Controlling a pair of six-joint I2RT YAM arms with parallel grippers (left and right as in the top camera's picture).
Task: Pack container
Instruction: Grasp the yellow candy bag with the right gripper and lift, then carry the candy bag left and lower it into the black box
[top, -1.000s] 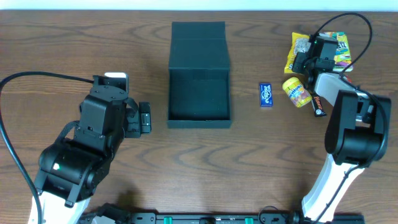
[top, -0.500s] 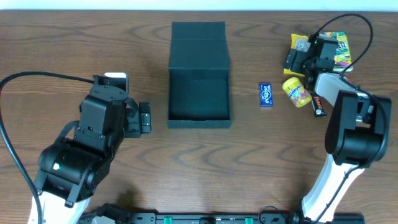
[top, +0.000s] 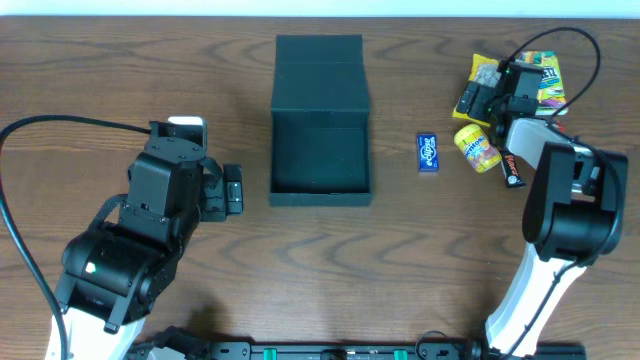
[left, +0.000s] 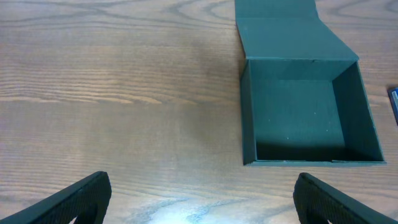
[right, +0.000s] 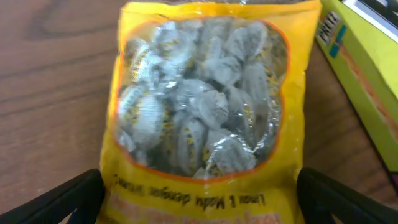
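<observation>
Since a second ago the right gripper has parted its fingers. The arm itself has barely shifted, and the left arm has not moved at all.

The right arm reaches far forward to the back right corner of the table. Its wrist points down over a yellow bag of wrapped sweets. From above, its black fingers blur into the wrist housing, so their spread is hard to judge there. The right wrist view settles it: the right gripper stands wide, one fingertip at each lower corner, and the bag of wrapped sweets fills the gap between them. Whether the tips touch the bag cannot be told. A green-and-yellow carton lies just beside the bag.

The left arm sits folded at the near left, with the left gripper pointing toward the container. In its wrist view the left gripper is also spread wide with nothing between the fingers.

The container sits mid-table, empty, well apart from both grippers. Its flap lid is laid open flat behind it.

The overhead view shows the blue packet, yellow pouch and dark bar lying between the container and the right arm.
</observation>
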